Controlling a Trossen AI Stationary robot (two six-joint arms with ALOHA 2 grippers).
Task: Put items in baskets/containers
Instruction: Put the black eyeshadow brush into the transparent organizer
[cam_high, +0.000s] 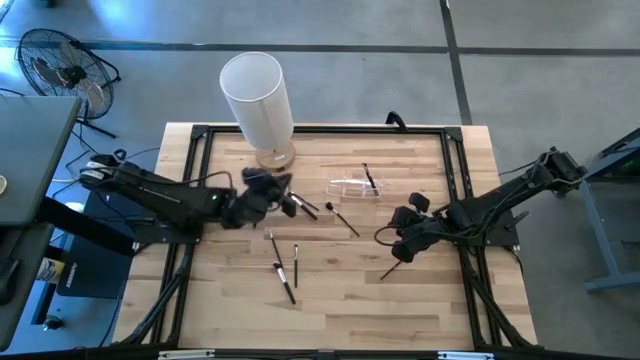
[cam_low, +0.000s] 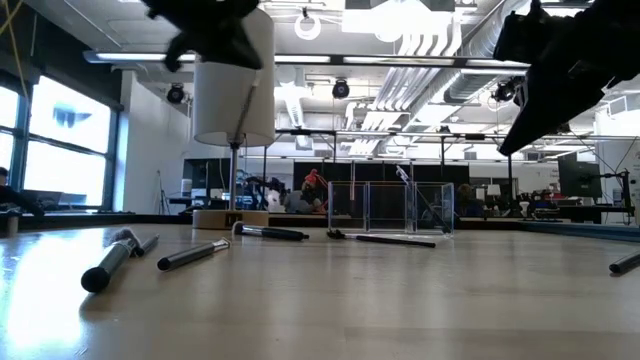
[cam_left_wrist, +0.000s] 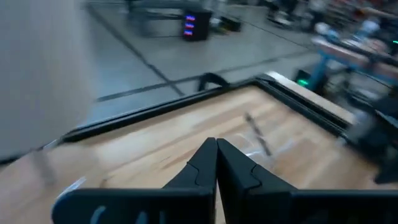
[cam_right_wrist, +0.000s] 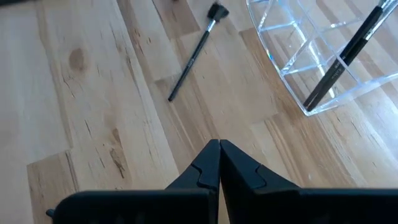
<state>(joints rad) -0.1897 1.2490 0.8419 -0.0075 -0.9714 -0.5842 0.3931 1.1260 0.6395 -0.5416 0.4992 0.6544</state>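
The clear holder (cam_high: 354, 187) sits on the table (cam_high: 450, 300) at about one o'clock from the table's middle, with its walls dividing it into compartments. One dark brush (cam_high: 370, 178) stands tilted inside it, leaning on the wall; the right wrist view shows this same brush (cam_right_wrist: 348, 53) slanting across a compartment of the holder (cam_right_wrist: 292, 68). The other brushes lie loose on the wood: one (cam_high: 346, 219) just at seven o'clock of the holder, a pair (cam_high: 302, 206) near the left gripper, three (cam_high: 284, 272) toward eight o'clock of the table, and one (cam_high: 391, 270) by the right gripper. The left gripper (cam_high: 270, 188) hangs at nine o'clock of the holder, its jaws pressed together and empty. The right gripper (cam_high: 403, 240) hangs at five o'clock of the holder, jaws likewise closed on nothing. A tall white cylinder (cam_high: 257, 100) stands at eleven o'clock.
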